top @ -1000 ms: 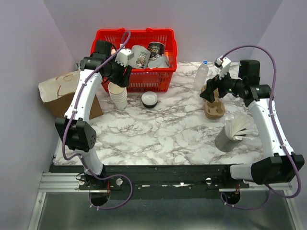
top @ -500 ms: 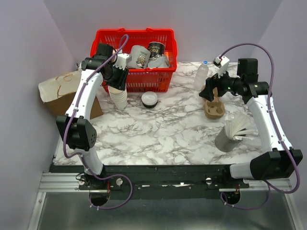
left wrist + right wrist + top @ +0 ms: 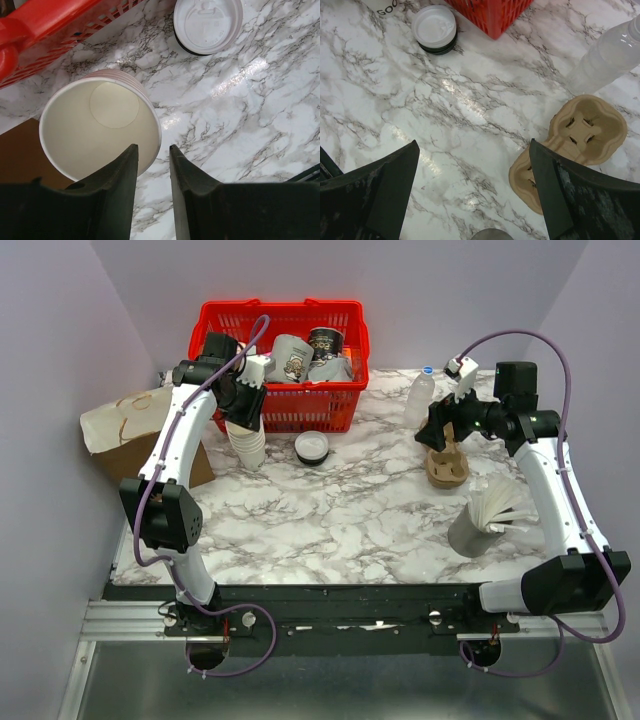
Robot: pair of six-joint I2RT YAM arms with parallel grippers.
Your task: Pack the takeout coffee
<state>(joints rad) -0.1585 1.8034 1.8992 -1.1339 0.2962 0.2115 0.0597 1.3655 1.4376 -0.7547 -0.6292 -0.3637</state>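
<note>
A stack of nested cream paper cups [image 3: 246,440] stands in front of the red basket; its open top cup fills the left wrist view [image 3: 100,125]. My left gripper [image 3: 243,403] hangs right over it, jaws a narrow gap apart [image 3: 152,147], straddling the top cup's near rim without pinching it. A small stack of white lids [image 3: 312,447] lies to the right of the cups [image 3: 207,25] [image 3: 435,27]. No single lidded cup is in view. My right gripper [image 3: 436,436] is wide open and empty [image 3: 473,141] beside the brown pulp cup carrier [image 3: 446,465] [image 3: 580,135].
The red basket [image 3: 280,315] at the back holds grey printed mugs [image 3: 295,358]. A brown paper bag [image 3: 130,425] lies at the left. A clear water bottle [image 3: 419,398] stands behind the carrier. A grey holder of white sticks [image 3: 475,530] stands at the front right.
My left gripper has shifted a little down onto the cup stack. My right gripper has barely moved.
</note>
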